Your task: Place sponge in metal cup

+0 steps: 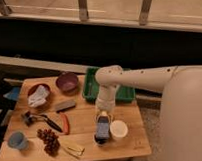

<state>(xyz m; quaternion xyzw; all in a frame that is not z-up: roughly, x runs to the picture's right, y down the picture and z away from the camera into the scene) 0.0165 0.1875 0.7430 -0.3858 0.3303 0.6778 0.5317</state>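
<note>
the gripper [102, 120] hangs near the table's [87, 145] front edge, pressed together on the sponge [102, 129], whose long axis points down. the metal cup [100, 138] seems to sit directly beneath, just left of the white cup [118, 129].

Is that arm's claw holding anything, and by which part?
The gripper, above the table's front right, is shut on the light-blue sponge, gripping its upper end.

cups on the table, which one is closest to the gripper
The metal cup, standing just beneath the gripper at the table's front edge. The blue plastic cup sits far off at the opposite front corner.
</note>
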